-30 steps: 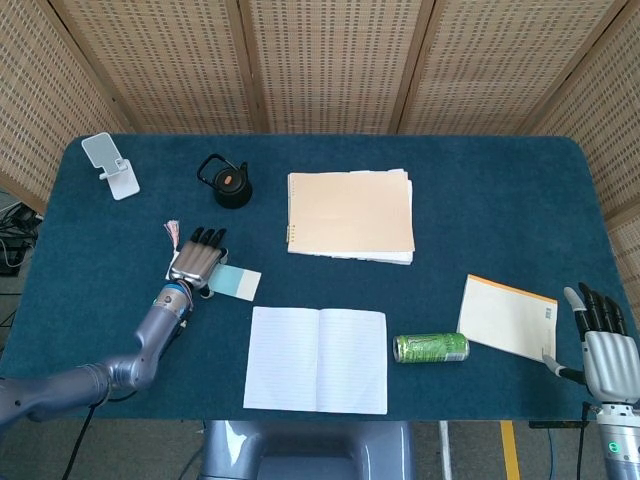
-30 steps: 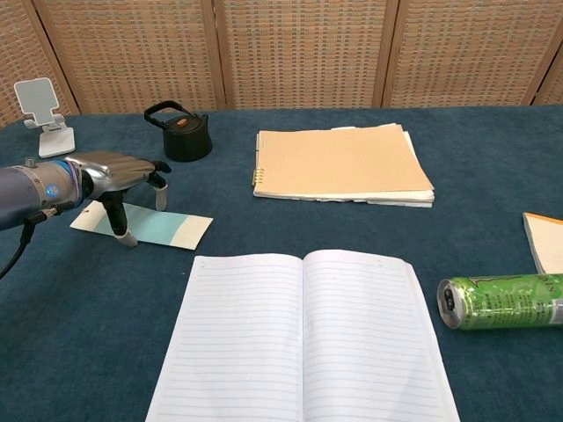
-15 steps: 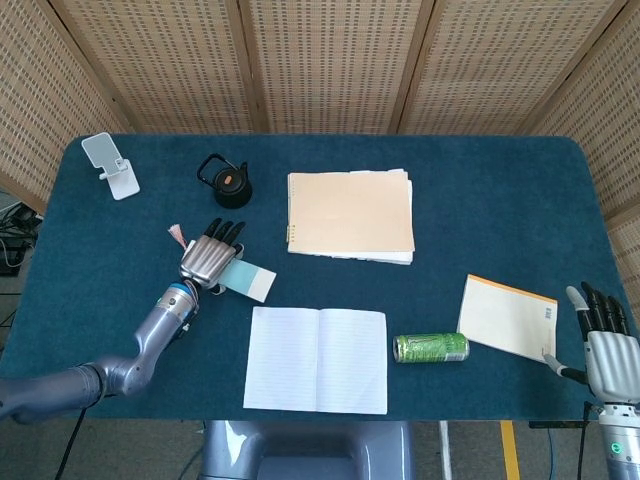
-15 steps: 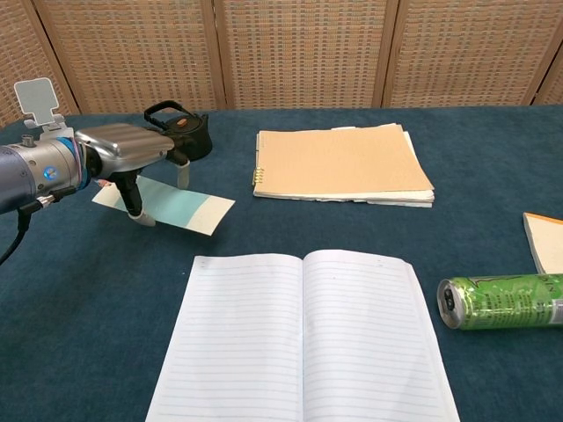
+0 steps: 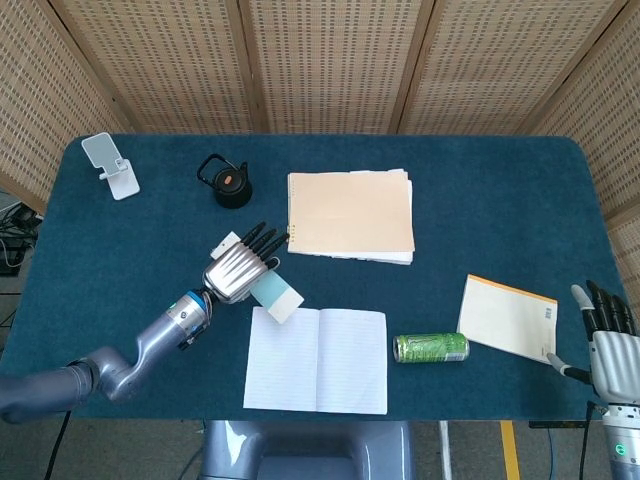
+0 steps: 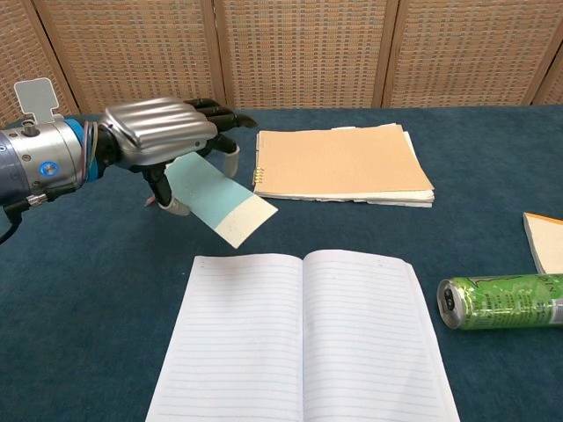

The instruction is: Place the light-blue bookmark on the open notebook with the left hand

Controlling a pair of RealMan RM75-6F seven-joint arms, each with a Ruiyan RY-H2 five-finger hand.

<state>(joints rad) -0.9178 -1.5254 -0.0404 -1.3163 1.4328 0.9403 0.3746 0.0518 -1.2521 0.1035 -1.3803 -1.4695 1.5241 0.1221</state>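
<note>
Light-blue bookmark (image 6: 216, 198) | held by left hand (image 6: 161, 132) | above open notebook (image 6: 303, 334)

The bookmark (image 6: 220, 200) hangs behind the open notebook's (image 6: 303, 338) left page, the can (image 6: 503, 301) lying right of it.

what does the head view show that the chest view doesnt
Only the head view shows the right hand at the table's right edge, holding nothing, and the whole black kettle, which the left hand hides in the chest view. Only the chest view shows the light-blue bookmark lifted clear of the cloth. Both show the left hand holding the bookmark, the open notebook, tan folder, green can and phone stand.
</note>
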